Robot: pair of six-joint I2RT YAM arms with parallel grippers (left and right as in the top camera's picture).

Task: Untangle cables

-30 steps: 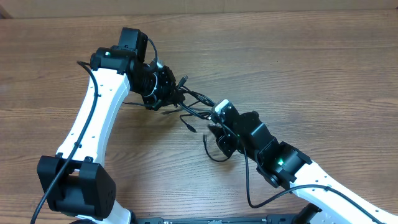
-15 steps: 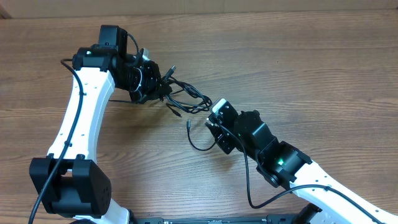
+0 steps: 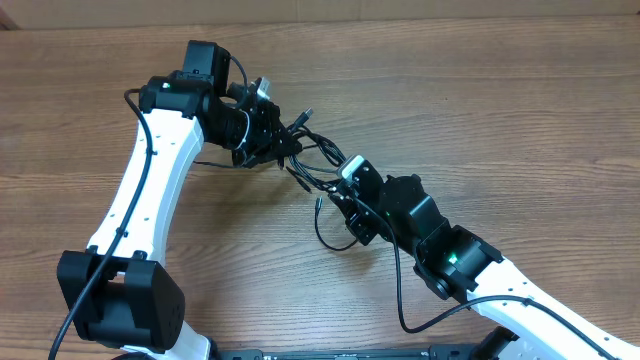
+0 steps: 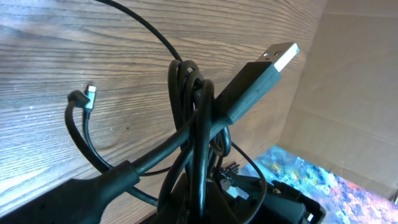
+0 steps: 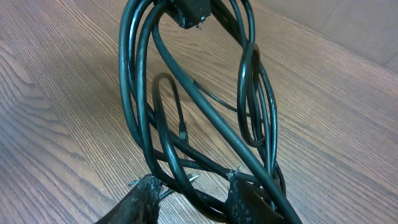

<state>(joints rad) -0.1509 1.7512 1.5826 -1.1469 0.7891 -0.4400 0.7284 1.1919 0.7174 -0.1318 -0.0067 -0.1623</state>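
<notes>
Thin black cables (image 5: 134,87) bunch in a tangled, looping knot, one silver-tipped USB plug (image 4: 261,70) jutting upward.

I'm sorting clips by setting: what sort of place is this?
Likely a robotics lab bench: a wood-grain table, two white robot arms and a tangle of black cables between them.

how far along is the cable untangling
Done: nothing yet; the cables are one knotted bundle, loops wound around each other by the USB plug. In hand: the left gripper grips the bundle, the right gripper part open around its loops. Left: freeing every cord and laying them apart.
</notes>
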